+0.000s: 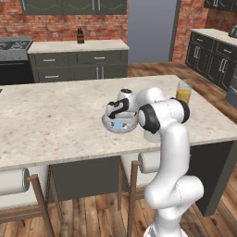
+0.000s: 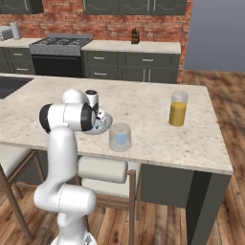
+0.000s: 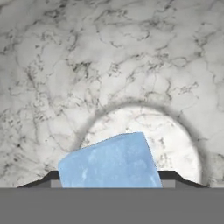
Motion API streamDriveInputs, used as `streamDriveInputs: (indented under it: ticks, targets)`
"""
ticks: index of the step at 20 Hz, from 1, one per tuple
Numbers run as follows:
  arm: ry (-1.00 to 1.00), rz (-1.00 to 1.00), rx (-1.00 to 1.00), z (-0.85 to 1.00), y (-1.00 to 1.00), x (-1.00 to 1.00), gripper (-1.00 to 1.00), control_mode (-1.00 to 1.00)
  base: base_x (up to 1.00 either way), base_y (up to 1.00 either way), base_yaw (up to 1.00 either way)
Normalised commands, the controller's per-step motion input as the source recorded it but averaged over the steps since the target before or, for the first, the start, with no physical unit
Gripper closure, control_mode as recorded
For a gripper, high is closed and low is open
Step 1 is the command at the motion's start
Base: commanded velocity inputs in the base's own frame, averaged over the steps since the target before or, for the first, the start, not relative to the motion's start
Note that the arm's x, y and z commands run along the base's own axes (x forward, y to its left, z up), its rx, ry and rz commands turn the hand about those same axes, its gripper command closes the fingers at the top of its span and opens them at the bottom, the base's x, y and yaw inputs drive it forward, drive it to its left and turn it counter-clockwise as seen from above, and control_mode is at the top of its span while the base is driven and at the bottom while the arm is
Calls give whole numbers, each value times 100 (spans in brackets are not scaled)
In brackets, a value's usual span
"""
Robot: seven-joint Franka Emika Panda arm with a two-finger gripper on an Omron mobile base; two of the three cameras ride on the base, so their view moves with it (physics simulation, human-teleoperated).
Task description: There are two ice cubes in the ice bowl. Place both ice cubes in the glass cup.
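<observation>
On the surface (image 2: 158,143), from left to right in the right base view, stand one ice bowl (image 2: 101,125), one glass cup (image 2: 120,137) and one glass of yellow liquid (image 2: 177,109). The claw (image 1: 116,116) is down inside the bowl. In the hand view one ice cube (image 3: 111,162) sits between the finger tips (image 3: 48,179); they rest against both its sides. A second ice cube (image 2: 121,139) lies in the cup. The cup stands near the front edge, just beside the bowl. The left part of the surface is wide and free.
</observation>
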Motion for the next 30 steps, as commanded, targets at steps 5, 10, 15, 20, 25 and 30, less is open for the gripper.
streamDriveInputs:
  ticks: [5, 10, 15, 20, 25, 30]
  targets:
    - [-2, -2, 3, 60, -7, -7, 100, -100, 0, 0, 0]
    - [0, -8, 1, 93, -46, -4, 100, -100, 0, 0, 0]
    - [11, -14, -9, 44, -73, -19, 100, -100, 0, 0, 0]
    - [16, -20, -11, 2, -78, -39, 100, -100, 0, 0, 0]
    - [12, -17, -1, -8, -60, -23, 100, -100, 0, 0, 0]
    - [4, -16, 0, -22, -30, -3, 100, -100, 0, 0, 0]
